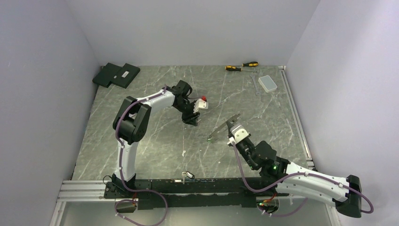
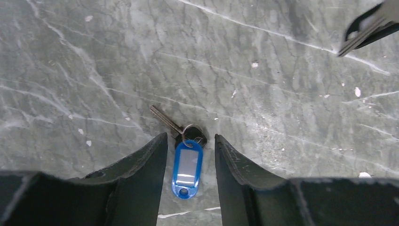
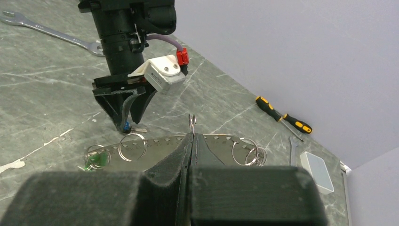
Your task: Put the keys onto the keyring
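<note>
The blue key [image 2: 188, 165] lies flat on the marble table, its blue tag joined by a small ring to a black-headed silver key. My left gripper [image 2: 190, 135] [image 1: 192, 120] hangs open just above it, one finger on each side of the tag, not touching. My right gripper [image 3: 193, 134] [image 1: 230, 126] is shut on the keyring [image 3: 155, 149] [image 1: 219, 132], a curved perforated metal strip carrying several split rings, held off the table to the right of the left gripper. The green key [image 3: 97, 160] [image 1: 210, 140] hangs from a ring at the strip's left end.
Two yellow-and-black screwdrivers [image 1: 242, 66], a clear box [image 1: 269, 83] and a small wrench [image 1: 254, 85] lie at the back right. Black flat items [image 1: 116, 74] sit at the back left. A long silver wrench [image 3: 47, 33] shows behind the left arm. A small object [image 1: 188, 175] rests by the front rail.
</note>
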You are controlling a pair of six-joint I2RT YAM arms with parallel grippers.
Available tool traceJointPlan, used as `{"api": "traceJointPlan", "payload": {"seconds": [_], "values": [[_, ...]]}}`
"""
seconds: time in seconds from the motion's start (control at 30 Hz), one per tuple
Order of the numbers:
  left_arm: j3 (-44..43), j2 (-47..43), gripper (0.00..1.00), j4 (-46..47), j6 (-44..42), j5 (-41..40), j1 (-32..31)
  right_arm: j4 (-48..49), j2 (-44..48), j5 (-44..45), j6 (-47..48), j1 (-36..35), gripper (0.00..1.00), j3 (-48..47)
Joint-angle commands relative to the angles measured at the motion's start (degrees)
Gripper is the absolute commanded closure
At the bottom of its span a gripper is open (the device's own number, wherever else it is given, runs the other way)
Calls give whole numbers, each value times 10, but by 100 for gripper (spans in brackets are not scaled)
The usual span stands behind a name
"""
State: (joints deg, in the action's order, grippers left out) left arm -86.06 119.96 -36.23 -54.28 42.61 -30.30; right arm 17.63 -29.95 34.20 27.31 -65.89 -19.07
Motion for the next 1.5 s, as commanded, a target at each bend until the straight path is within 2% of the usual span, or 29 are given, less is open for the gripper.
{"api": "traceJointPlan", "payload": {"seconds": [0.0,0.5,0.57,0.7,0.87,1.47], "values": [[-19,4,53,21,8,-7,1,44,-3,3,-10,-1,100,-6],[-17,37,58,11,-10,-12,-8,50,-7,3,-9,-1,100,-4],[-19,40,65,11,-9,-11,-9,49,-7,3,-9,-1,100,-4],[-16,39,88,9,-20,-20,-11,50,-6,5,-7,-1,100,-4],[6,18,100,25,-33,-20,-12,52,-10,5,-7,-1,100,-4],[60,-117,100,93,20,8,-12,56,-12,-2,-6,-1,100,-4]]}}
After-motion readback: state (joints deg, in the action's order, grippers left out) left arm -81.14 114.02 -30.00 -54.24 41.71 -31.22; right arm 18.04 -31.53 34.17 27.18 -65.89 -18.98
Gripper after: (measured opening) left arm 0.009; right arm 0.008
